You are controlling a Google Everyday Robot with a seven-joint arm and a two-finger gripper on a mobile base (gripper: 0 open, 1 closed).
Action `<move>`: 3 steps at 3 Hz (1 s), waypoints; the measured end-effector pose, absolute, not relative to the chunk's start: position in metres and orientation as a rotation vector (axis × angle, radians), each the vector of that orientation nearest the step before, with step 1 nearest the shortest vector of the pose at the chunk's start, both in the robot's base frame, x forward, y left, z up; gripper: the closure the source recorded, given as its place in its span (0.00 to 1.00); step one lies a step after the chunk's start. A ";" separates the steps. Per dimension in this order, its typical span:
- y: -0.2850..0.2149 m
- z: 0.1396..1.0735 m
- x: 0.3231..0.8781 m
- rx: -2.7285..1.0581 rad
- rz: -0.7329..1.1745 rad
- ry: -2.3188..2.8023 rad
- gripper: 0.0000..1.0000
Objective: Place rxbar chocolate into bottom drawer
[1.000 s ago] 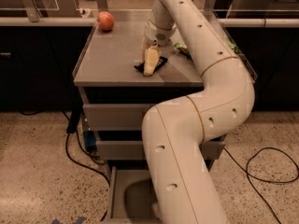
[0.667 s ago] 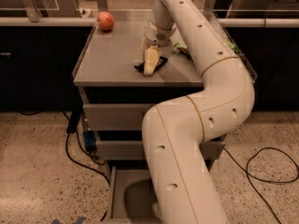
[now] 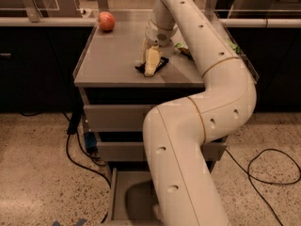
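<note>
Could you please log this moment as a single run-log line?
phase: pick | gripper: down at rxbar chocolate on cabinet top | bottom drawer: open, bar not inside | apple: back-left corner

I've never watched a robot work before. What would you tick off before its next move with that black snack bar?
1. Gripper at the rxbar chocolate: ok, it is down on the bar on the cabinet top.
2. Firm hold on the bar: cannot tell.
3. Bottom drawer open: ok, it is pulled out with its floor showing.
4. Room on the drawer floor: cannot tell, the arm hides much of it.
5. Apple out of the way: ok, it sits at the back left corner, apart from the bar.
6. Green bag safe from a snag: cannot tell, it is mostly hidden behind the arm.
</note>
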State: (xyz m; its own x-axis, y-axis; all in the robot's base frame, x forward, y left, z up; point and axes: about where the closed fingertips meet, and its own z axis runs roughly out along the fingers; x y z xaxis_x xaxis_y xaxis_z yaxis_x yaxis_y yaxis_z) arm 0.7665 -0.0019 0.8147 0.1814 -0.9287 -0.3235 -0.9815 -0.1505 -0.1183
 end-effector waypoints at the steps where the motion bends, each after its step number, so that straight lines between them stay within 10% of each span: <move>1: -0.002 0.823 0.767 -2.163 0.250 1.819 1.00; 3: -0.002 0.815 0.767 -2.162 0.250 1.819 0.60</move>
